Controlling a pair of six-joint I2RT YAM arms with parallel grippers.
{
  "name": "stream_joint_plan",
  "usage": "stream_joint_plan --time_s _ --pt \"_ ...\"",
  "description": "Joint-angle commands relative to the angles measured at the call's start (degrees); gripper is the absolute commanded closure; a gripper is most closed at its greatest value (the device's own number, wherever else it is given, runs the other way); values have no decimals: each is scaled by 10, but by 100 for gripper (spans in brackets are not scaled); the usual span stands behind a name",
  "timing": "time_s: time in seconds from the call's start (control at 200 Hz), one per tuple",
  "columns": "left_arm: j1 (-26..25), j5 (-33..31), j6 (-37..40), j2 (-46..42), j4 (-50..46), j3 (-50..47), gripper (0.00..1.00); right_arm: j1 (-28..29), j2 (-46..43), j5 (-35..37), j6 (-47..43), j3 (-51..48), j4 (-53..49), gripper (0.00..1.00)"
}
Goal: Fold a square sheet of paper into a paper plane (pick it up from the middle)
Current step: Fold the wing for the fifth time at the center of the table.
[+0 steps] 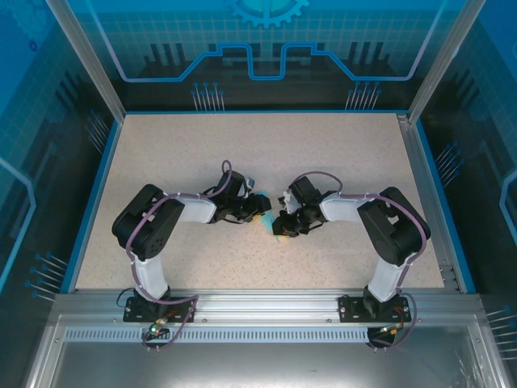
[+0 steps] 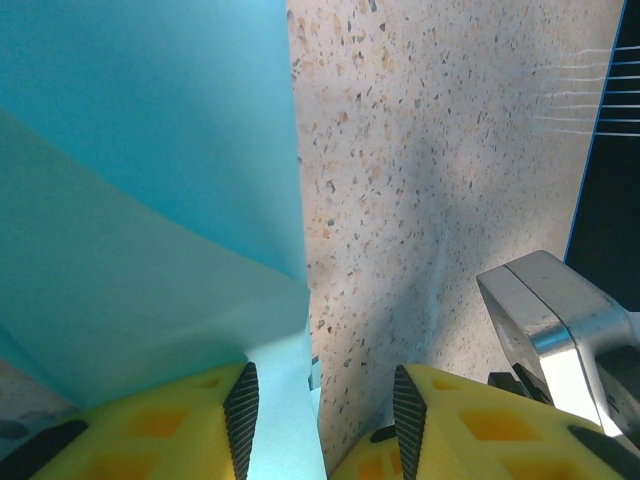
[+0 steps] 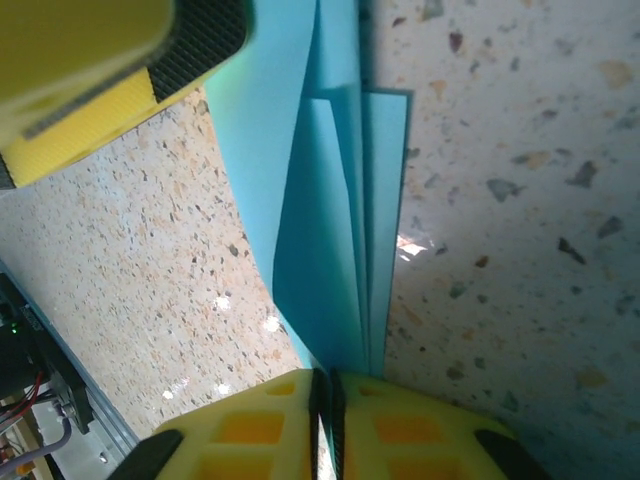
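Pinching the folded paper (image 3: 330, 200) between closed fingers at the centre of the table (image 1: 202, 162), the right gripper (image 3: 325, 385) probably had to hold firm. The left gripper (image 2: 322, 395), fingers apart astride the paper's edge, could then flatten the crease without skewing the layers.

A speckled beige tabletop (image 1: 323, 153) lies in the middle, bordered left, right and at the back by a thin blue rim (image 1: 98, 190). Translucent blue walls (image 1: 266, 48), printed with grid lines and a gear emblem, stand round it on slanted aluminium posts (image 1: 85, 56). An aluminium rail (image 1: 266, 301) runs along the near edge.
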Motion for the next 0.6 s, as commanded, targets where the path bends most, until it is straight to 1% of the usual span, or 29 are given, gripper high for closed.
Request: stream_joint_plan --time_s 0.0,0.08,0.28,0.39,0.5,0.595 --pt "-2 5 15 10 -13 10 56 6 2 16 2 -10 -22 91" --pt "-2 6 16 12 -14 11 56 1 1 4 11 -20 -3 92" --pt "-2 6 17 13 -14 11 56 1 -24 9 1 -24 -10 84" --pt "-3 7 16 13 -14 11 56 4 -28 14 -6 -24 -20 83" --pt "-3 6 15 13 -13 11 56 11 -22 23 -12 -20 -33 83" --pt "-3 7 15 13 -14 11 56 17 -16 39 -13 -16 -46 86"
